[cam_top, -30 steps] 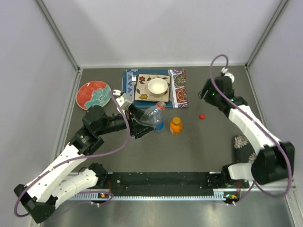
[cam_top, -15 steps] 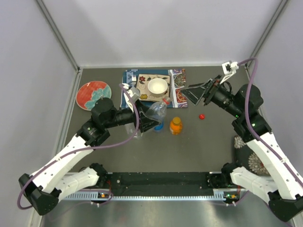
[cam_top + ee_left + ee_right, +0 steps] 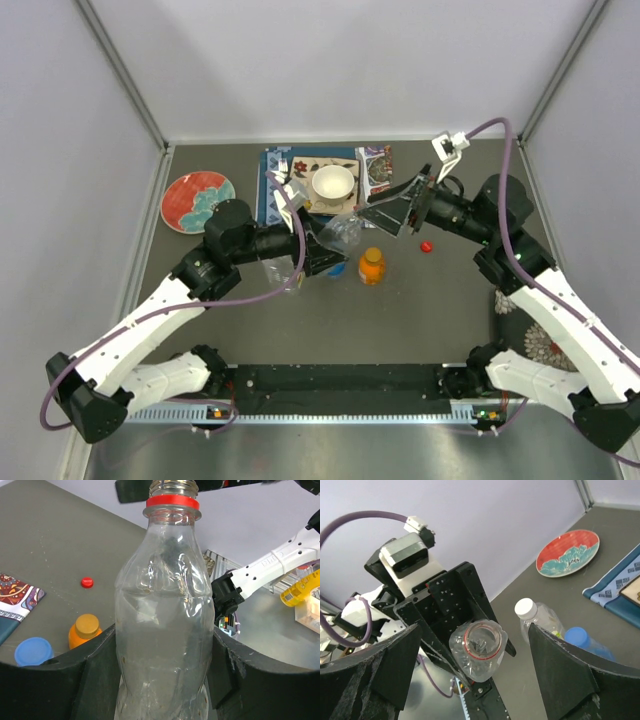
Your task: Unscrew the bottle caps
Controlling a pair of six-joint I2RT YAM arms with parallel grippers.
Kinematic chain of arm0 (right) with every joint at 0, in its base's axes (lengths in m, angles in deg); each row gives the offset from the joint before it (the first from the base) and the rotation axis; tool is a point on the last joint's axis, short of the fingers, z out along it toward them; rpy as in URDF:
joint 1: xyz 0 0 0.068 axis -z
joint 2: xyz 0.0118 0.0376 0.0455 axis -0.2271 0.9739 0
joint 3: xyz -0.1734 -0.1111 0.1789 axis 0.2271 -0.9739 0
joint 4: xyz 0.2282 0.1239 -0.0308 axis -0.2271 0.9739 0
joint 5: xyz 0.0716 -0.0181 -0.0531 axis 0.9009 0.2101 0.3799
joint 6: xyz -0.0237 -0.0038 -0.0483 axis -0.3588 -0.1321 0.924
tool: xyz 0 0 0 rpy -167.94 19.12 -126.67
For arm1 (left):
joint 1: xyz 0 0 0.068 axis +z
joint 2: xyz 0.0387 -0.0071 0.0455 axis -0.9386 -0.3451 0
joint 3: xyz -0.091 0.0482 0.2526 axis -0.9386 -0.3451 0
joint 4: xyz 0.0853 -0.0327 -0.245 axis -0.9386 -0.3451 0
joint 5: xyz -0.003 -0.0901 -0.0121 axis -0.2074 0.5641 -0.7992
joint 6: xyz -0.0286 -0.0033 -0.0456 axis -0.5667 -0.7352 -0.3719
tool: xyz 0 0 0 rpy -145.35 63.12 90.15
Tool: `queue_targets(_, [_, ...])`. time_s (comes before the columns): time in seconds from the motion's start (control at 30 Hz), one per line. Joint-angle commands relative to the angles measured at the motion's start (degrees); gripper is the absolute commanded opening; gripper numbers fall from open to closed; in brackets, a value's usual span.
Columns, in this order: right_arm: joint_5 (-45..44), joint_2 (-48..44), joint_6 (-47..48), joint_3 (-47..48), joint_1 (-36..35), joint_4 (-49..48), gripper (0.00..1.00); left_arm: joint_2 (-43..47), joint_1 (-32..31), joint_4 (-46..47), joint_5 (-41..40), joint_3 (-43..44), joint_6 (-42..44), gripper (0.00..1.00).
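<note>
From above, the left gripper (image 3: 322,252) is clamped on the body of the slim clear bottle (image 3: 342,231), which is held tilted off the table just in front of the white bowl (image 3: 333,184); the right gripper (image 3: 386,219) faces the bottle's mouth from close by, its jaws spread apart and holding nothing; the red cap (image 3: 427,245) lies loose on the grey table (image 3: 420,310), to the right of the squat orange bottle (image 3: 372,266); a blue-tinted bottle (image 3: 337,268) stands just below the held one, and a wide clear bottle (image 3: 278,272) sits by the left arm's wrist; a red patterned plate (image 3: 197,199) lies at far left, well apart, and the bowl rests on a patterned mat (image 3: 375,195); in the left wrist view the slim clear bottle fills the middle, pinched between the two dark fingers (image 3: 75,690), its threaded neck bare above a red ring (image 3: 172,503); the red cap lies on the table behind, the squat orange bottle wears its orange cap (image 3: 87,623), and a blue cap (image 3: 33,651) shows beside it; in the right wrist view the bottle's open mouth points at the camera between the right fingers (image 3: 570,675), which stand wide on either side without touching it; a white cap (image 3: 525,608) sits on the wide clear bottle, and the blue cap is on its bottle just beside
</note>
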Motion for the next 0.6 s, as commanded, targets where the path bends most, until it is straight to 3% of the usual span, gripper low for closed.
queue_targets(0.0, [0.05,1.84,1.21,2.79,-2.05,-2.02,0.86,-0.03,-0.62,2.02,0.24,2.83,1.19,0.3])
queue_targets(0.13, [-0.92,2.98,2.0,2.61,-3.11,-0.44,0.78,-0.12,-0.8,2.02,0.33,2.74,1.37,0.3])
queue_targets(0.47, [-0.49,3.6,2.53,2.43,-3.37,0.0,0.29,-0.29,-0.97,2.11,-0.37,3.01,1.89,0.32])
queue_targets(0.5, [-0.57,3.34,2.44,2.43,-3.37,0.0,0.26,-0.38,-0.89,2.11,-0.55,3.09,1.98,0.34])
queue_targets(0.57, [-0.83,3.16,2.79,2.52,-3.46,0.35,0.16,-0.38,-0.97,2.02,-1.51,3.27,2.07,0.46])
